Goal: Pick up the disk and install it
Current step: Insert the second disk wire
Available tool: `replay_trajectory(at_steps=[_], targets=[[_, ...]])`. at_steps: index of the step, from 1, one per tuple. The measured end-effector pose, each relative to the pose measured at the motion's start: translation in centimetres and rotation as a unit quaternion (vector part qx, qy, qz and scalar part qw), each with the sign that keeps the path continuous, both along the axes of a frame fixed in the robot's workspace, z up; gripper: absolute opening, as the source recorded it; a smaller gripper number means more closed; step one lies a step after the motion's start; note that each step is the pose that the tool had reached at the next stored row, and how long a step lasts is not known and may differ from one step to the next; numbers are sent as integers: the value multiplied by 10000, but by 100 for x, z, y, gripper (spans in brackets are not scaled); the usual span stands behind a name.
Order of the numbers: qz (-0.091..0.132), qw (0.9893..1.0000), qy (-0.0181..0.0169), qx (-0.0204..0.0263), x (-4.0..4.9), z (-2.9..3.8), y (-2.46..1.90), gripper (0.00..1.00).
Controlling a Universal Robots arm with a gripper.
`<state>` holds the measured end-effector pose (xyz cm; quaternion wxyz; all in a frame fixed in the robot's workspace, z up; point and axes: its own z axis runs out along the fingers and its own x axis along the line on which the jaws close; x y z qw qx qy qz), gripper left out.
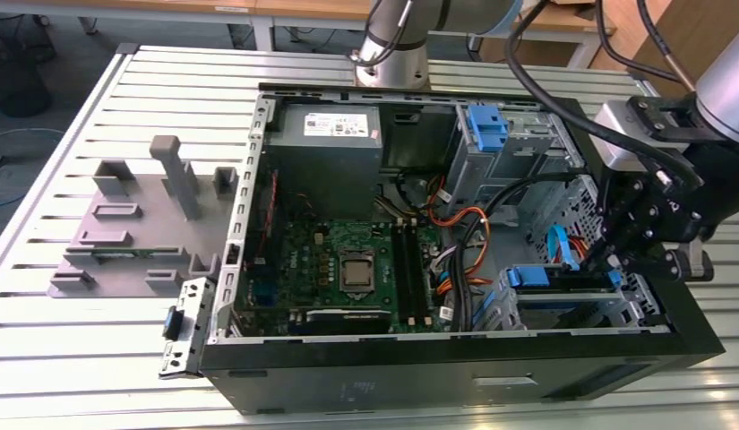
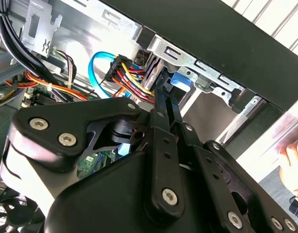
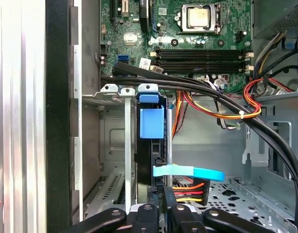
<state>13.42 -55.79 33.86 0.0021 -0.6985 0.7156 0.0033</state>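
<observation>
The disk (image 1: pixel 543 278) stands on edge in the drive bay at the front right corner of the open computer case (image 1: pixel 345 385), its blue carrier showing. The first wrist view looks along the slot at the disk's blue tab (image 3: pixel 151 124). My gripper (image 1: pixel 611 262) hangs over the disk's outer end by the case wall. In both wrist views the two black fingers (image 2: pixel 158 126) lie close together, and the gripper's tips (image 2: pixel 164 90) (image 3: pixel 161 194) rest against the blue carrier (image 2: pixel 178 80). I cannot tell whether they pinch it.
Black and coloured cables (image 3: pixel 212 92) and a light blue data cable (image 3: pixel 188 172) run beside the bay. A lone blue bracket (image 1: pixel 486 125) and the grey power supply (image 1: pixel 330 130) sit at the case's back. A grey fixture (image 1: pixel 130 233) stands on the table. A hand (image 2: pixel 292 165) shows outside the case.
</observation>
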Motion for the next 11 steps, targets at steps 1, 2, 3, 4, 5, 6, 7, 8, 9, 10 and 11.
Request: replay_trajectory(at_steps=[1, 2, 3, 4, 5, 6, 7, 8, 9, 10, 11], targets=[[0, 10000, 0, -1, 0, -2, 0, 16], [0, 10000, 0, -1, 0, -3, 0, 16], [0, 10000, 0, -1, -1, -4, 0, 16], [0, 10000, 0, -1, -2, -5, 0, 16], [0, 10000, 0, -1, -4, -6, 0, 16], [0, 10000, 0, -1, -6, -7, 0, 16], [0, 10000, 0, 0, -8, -8, 0, 16], [0, 10000, 0, 0, -10, -9, 0, 16], [0, 10000, 0, 0, -10, -9, 0, 16], [0, 10000, 0, -1, -10, -10, 0, 16], [0, 10000, 0, 0, -11, -13, 1, 16]])
